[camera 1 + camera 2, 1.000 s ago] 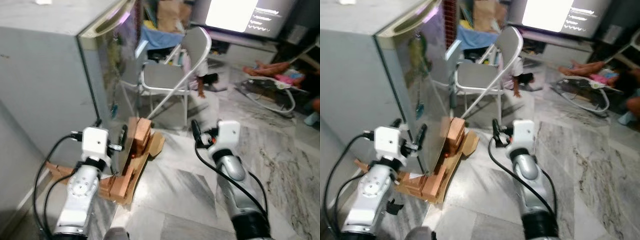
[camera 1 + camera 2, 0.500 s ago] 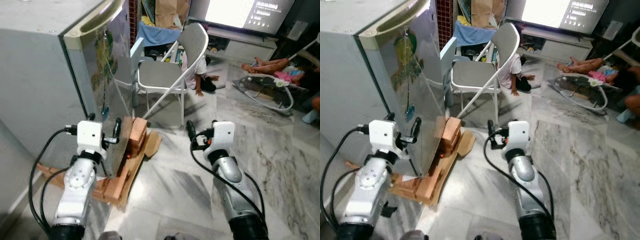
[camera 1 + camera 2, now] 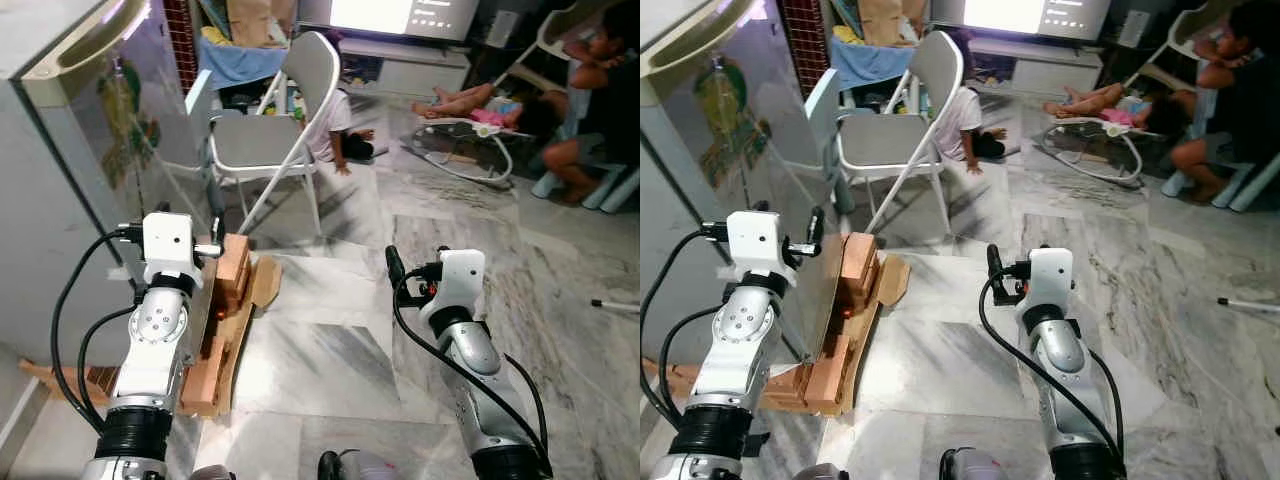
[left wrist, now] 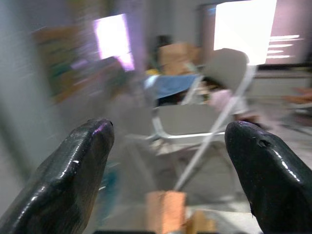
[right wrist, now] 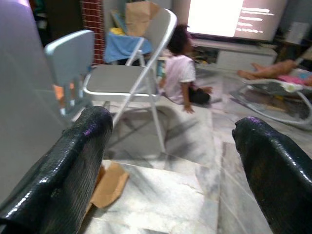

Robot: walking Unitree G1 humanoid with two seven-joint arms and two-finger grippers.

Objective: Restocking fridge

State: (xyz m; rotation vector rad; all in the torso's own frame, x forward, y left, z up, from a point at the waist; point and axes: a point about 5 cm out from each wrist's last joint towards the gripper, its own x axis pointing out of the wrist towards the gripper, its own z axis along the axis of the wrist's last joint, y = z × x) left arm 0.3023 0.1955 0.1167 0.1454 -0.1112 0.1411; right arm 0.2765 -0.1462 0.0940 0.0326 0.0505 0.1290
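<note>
fridge (image 3: 60,190) seemingly nearer, further left

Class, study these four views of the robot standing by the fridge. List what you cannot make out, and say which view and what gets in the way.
- Inside of the fridge: head views, its door is shut.
- Fridge top and far side: head views, cut off by the frame edge.
- Sticker on the door: glare, too small to read.
- Screen text: too small, cropped by the top edge.
- Folding chair: left wrist view, motion blur.
- Any food to restock: cannot tell where it is.
</note>
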